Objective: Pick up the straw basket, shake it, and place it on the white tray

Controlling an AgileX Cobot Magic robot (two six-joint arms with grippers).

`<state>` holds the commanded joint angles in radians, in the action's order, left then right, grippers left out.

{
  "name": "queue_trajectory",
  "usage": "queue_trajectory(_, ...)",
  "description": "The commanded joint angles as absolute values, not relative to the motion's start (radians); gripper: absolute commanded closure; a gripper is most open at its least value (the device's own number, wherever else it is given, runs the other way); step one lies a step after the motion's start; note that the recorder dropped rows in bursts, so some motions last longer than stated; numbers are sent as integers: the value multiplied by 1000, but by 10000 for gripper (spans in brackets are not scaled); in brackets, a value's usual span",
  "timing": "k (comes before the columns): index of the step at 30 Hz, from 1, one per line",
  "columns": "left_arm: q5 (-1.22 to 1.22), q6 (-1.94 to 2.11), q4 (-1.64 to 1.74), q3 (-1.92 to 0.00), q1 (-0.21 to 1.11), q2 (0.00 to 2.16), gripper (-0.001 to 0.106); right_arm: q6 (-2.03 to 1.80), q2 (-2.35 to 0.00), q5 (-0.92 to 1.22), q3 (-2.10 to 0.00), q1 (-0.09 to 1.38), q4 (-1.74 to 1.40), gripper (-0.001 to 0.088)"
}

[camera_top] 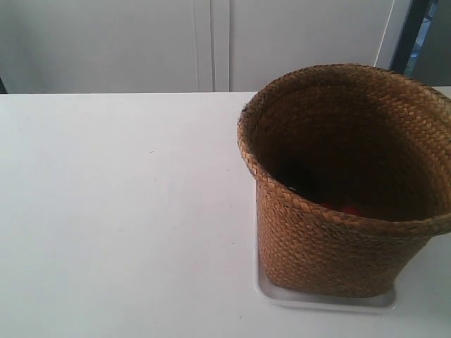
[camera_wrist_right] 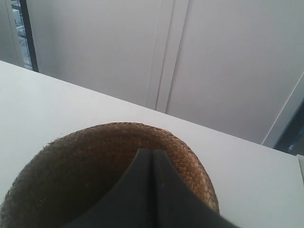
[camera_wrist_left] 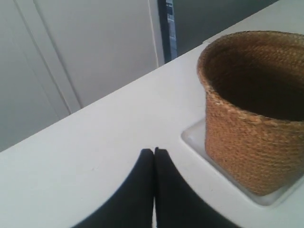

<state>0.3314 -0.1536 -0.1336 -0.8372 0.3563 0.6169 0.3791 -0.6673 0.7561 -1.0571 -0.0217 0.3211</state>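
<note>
The straw basket [camera_top: 338, 239] stands upright on the white tray [camera_top: 331, 301] at the exterior view's right, with something red [camera_top: 344, 208] low inside it. No arm shows in that view. In the left wrist view my left gripper [camera_wrist_left: 154, 151] is shut and empty over the bare table, a short way from the tray's corner [camera_wrist_left: 194, 137] and the basket [camera_wrist_left: 251, 142]. In the right wrist view my right gripper [camera_wrist_right: 152, 151] is shut, its tips in front of the basket's braided rim [camera_wrist_right: 190, 159] and dark inside. Nothing shows between its fingers.
The white table [camera_top: 120, 211] stretches from the basket toward the exterior view's left. Pale cabinet doors [camera_top: 211, 42] stand behind the table's far edge. A dark upright post [camera_top: 409, 35] rises at the back right.
</note>
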Motion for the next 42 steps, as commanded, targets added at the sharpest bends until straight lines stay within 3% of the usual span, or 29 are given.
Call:
queue_trajectory(5, 332, -156, -346, -810, 124, 569, 1053, 379, -665, 754, -1057, -22, 321, 868)
queue_trajectory(10, 325, -182, -348, -701, 39, 447, 1053, 379, -665, 754, -1057, -22, 319, 868)
queue_trajectory(18, 208, -246, -336, -473, 32, 255, 1053, 379, -665, 754, -1057, -22, 319, 868)
queue_trajectory(29, 218, -262, -231, -439, 32, 261, 1053, 386, -665, 754, -1057, -22, 319, 868)
queue_trajectory(42, 186, -220, -184, -183, 32, 148, 1053, 386, -665, 754, -1057, -22, 319, 868)
